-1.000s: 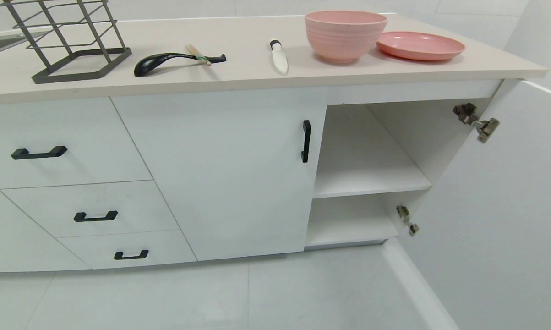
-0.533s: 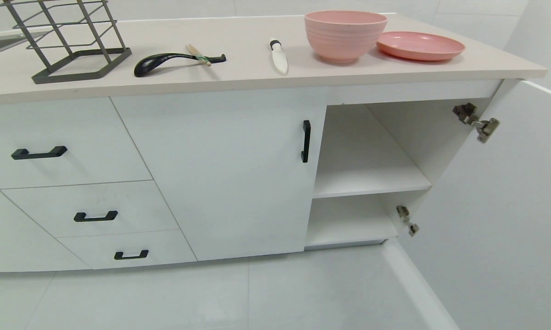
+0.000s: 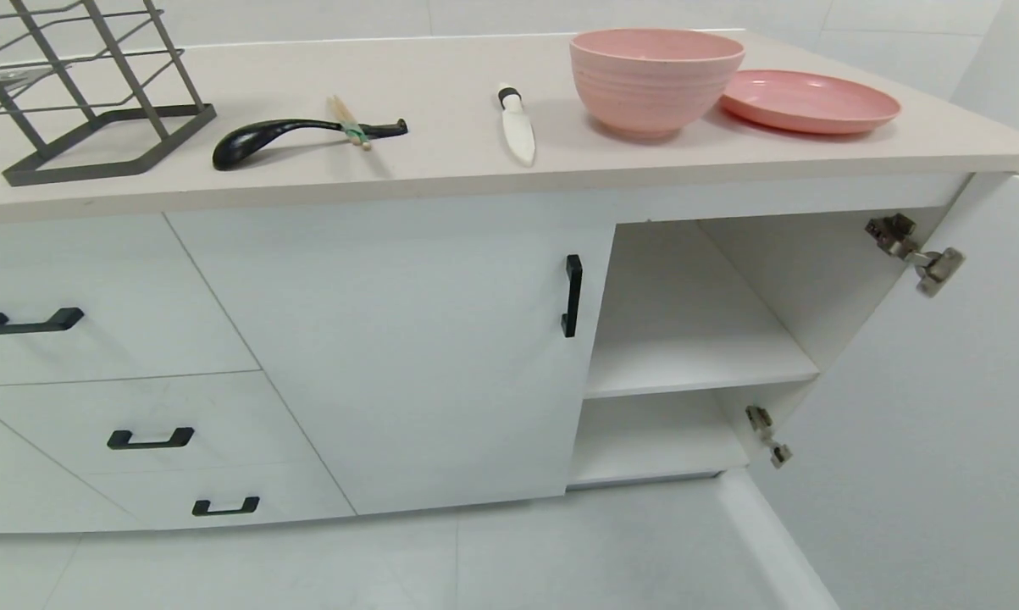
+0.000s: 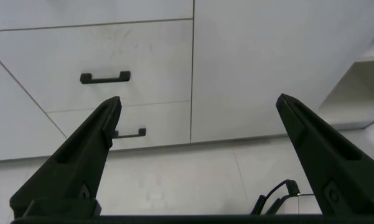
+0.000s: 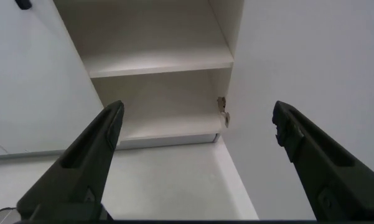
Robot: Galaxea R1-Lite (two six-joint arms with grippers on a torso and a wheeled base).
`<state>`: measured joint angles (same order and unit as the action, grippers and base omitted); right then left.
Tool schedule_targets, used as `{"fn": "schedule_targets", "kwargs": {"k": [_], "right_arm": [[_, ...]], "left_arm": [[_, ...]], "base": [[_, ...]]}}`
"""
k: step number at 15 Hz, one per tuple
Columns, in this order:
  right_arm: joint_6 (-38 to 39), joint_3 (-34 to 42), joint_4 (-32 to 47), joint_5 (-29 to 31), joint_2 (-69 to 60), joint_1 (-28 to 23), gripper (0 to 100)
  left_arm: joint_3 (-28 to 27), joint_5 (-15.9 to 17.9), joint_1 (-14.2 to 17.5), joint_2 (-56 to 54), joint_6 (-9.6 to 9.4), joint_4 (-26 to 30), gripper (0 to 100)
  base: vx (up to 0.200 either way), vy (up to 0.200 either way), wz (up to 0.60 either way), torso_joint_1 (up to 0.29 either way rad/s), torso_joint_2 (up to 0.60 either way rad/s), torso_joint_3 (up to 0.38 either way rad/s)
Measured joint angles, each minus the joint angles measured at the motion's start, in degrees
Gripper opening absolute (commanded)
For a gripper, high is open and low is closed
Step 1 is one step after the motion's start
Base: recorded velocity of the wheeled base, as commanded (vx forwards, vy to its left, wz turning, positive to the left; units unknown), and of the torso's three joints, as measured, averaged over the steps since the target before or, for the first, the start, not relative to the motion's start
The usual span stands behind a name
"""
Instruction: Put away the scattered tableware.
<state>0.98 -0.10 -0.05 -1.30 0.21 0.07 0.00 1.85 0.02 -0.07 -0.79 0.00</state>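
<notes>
Head view: bowl point(image 3: 655, 80) on surface point(image 3: 441, 165), plate point(image 3: 810, 102) just beside it at its 3 o'clock, knife point(image 3: 517, 127) at its 9. Further toward 9: spoon point(image 3: 259, 140) with chopsticks point(image 3: 348, 123) crossing its handle, then rack point(image 3: 77, 93). Cabinet door point(image 3: 941, 407) open, shelf point(image 3: 695, 360) exposed. Left hand point(image 4: 199, 102) fingers apart, facing drawers point(image 4: 106, 59). Right hand point(image 5: 198, 107) fingers apart, facing the shelf.
</notes>
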Motion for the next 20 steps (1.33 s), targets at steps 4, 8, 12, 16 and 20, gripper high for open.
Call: {"fn": "schedule_targets", "kwargs": {"k": [4,8,12,16,20], "right_arm": [[0.0,0.0,0.0,0.0,0.0,-0.1,100],[0.0,0.0,0.0,0.0,0.0,0.0,100],[0.0,0.0,0.0,0.0,0.0,0.0,100],[-0.1,0.0,-0.1,0.2,0.0,-0.2,100],[-0.1,0.0,0.0,0.2,0.0,-0.1,100]], "left_arm": [[0.0,-0.3,0.0,0.0,0.26,0.0,100],[0.0,-0.4,0.0,0.0,0.30,0.0,100],[0.0,-0.6,0.0,0.0,0.84,0.0,100],[0.0,-1.5,-0.1,0.0,2.10,-0.2,100],[0.0,-1.5,0.0,0.0,2.10,0.0,100]], "base": [[0.050,-0.200,0.00,0.006,0.00,-0.001],[0.000,-0.200,0.00,0.005,0.00,0.001],[0.000,-0.100,0.00,0.002,0.00,0.002],[0.000,0.000,0.00,0.034,-0.10,-0.071],[0.000,0.000,0.00,0.140,-0.32,-0.260]]}}
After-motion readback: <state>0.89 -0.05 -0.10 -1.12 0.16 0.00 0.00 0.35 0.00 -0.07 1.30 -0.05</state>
